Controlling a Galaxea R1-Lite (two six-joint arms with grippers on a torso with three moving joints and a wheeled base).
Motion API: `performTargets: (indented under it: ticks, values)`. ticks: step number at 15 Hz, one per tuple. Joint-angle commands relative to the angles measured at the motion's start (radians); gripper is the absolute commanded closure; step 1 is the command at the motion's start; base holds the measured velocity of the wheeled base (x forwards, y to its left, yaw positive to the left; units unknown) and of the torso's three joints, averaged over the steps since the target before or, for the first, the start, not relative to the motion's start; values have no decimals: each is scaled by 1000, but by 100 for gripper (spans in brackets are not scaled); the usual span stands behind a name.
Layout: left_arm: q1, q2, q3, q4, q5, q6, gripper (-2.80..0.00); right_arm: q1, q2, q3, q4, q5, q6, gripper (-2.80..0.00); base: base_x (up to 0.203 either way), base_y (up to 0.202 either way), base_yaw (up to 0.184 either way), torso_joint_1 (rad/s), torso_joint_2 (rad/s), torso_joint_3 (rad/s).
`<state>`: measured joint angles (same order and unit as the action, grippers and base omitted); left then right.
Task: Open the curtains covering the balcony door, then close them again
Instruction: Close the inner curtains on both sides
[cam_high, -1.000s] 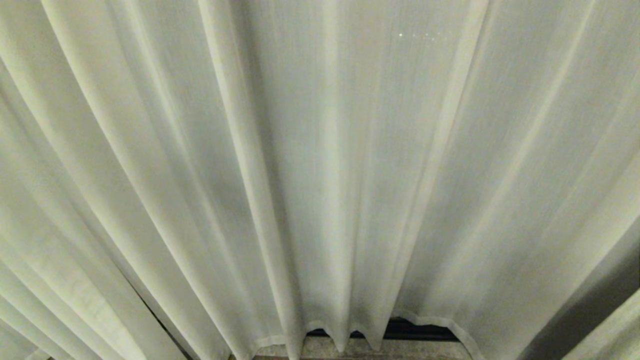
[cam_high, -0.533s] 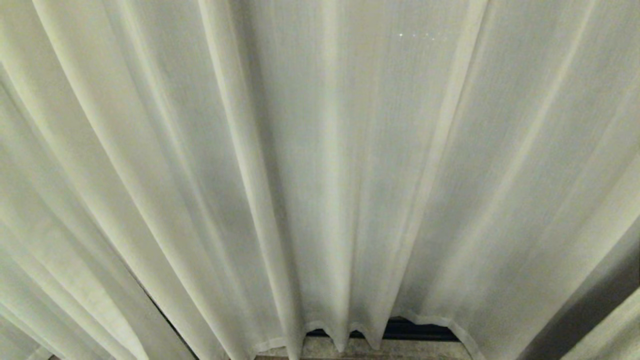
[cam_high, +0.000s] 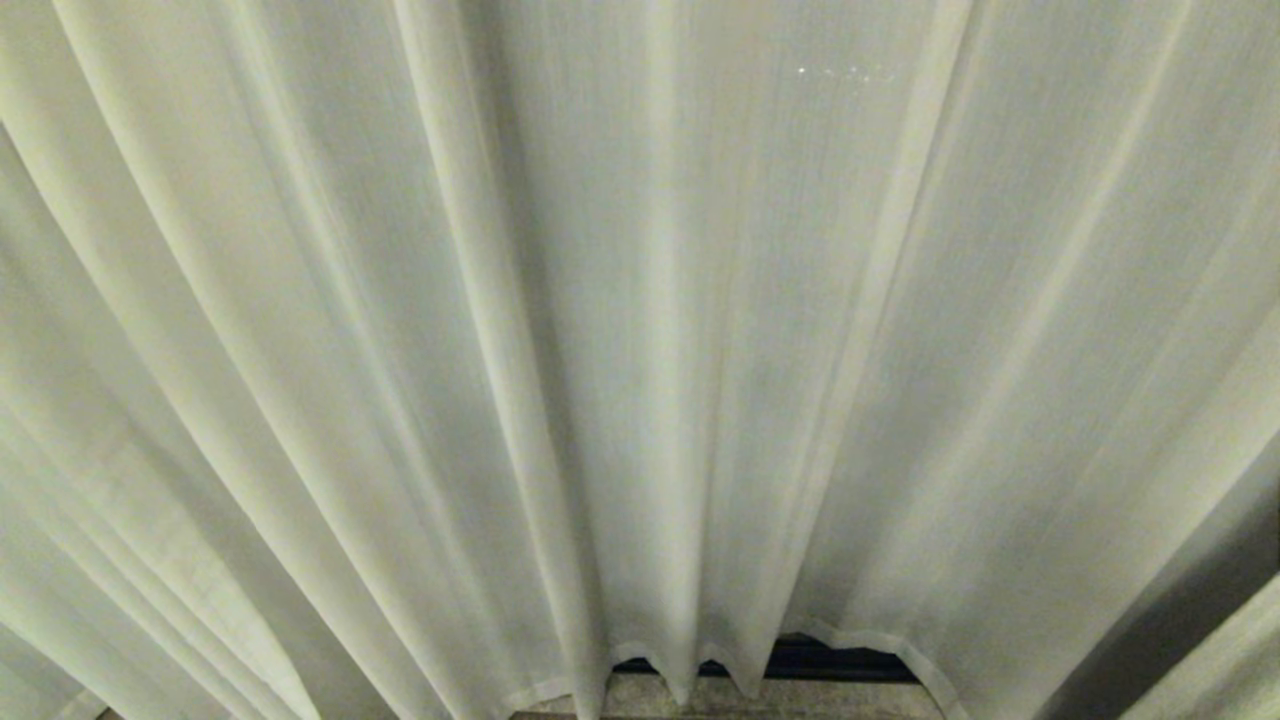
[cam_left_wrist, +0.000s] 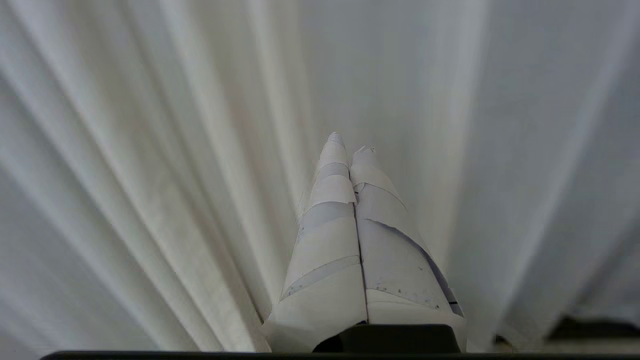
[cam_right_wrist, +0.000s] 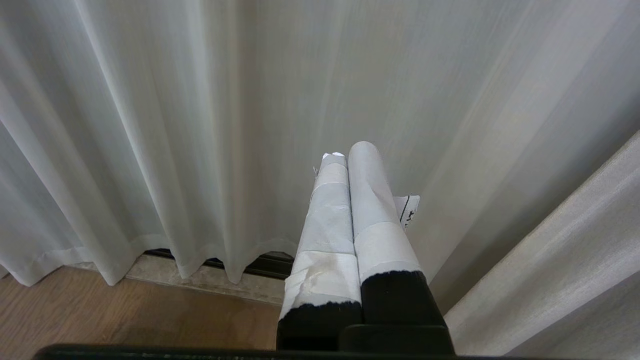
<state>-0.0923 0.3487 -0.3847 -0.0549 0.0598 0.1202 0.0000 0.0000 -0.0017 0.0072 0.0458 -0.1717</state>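
The curtains (cam_high: 640, 350) hang drawn across the whole head view, a pale sheer layer in long pleats, and the balcony door is hidden behind them. Neither arm shows in that view. In the left wrist view my left gripper (cam_left_wrist: 350, 142) points at the sheer curtains (cam_left_wrist: 150, 175) with its taped fingers pressed together and no fabric between them. My right gripper (cam_right_wrist: 350, 150) is likewise shut and empty, held still in front of the curtains (cam_right_wrist: 200, 125) low near the hem.
A thicker beige panel (cam_right_wrist: 575, 260) hangs to the right of the sheer, also seen at the head view's lower right corner (cam_high: 1230, 660). Under the hem lie a dark track (cam_high: 840, 660), a stone sill (cam_right_wrist: 210, 280) and wooden floor (cam_right_wrist: 125, 315).
The pleats at the lower left of the head view have swung together, and the dark gap between them has closed over. The rest of the curtain hangs as before.
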Motion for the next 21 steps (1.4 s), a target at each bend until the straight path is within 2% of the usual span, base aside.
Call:
performTargets:
  ticks: [1, 3, 5, 8, 9, 10, 11, 17, 21]
  values:
    - [-4, -64, 49, -4, -19, 4, 0, 0, 2, 0, 0, 0, -2, 0, 0, 0, 0, 0, 0, 0]
    - [-4, -63, 80, -13, -19, -20, 0, 0, 2, 0, 0, 0, -2, 0, 0, 0, 0, 0, 0, 0]
    - [-4, -63, 150, -16, -27, -86, 0, 0, 2, 0, 0, 0, -2, 0, 0, 0, 0, 0, 0, 0]
    - [7, -64, 309, -99, -29, -103, 0, 0, 2, 0, 0, 0, -2, 0, 0, 0, 0, 0, 0, 0]
    - [39, -68, 365, -153, -30, -104, 0, 0, 2, 0, 0, 0, -2, 0, 0, 0, 0, 0, 0, 0]
    - [98, -82, 385, -153, -31, -103, 0, 0, 2, 0, 0, 0, -2, 0, 0, 0, 0, 0, 0, 0]
    - [124, -113, 385, -132, -31, -108, 0, 0, 2, 0, 0, 0, -2, 0, 0, 0, 0, 0, 0, 0]
    - [92, -349, 385, 52, -31, -155, 0, 0, 2, 0, 0, 0, -2, 0, 0, 0, 0, 0, 0, 0]
    - [92, -349, 385, 53, -32, -146, 0, 0, 2, 0, 0, 0, -2, 0, 0, 0, 0, 0, 0, 0]
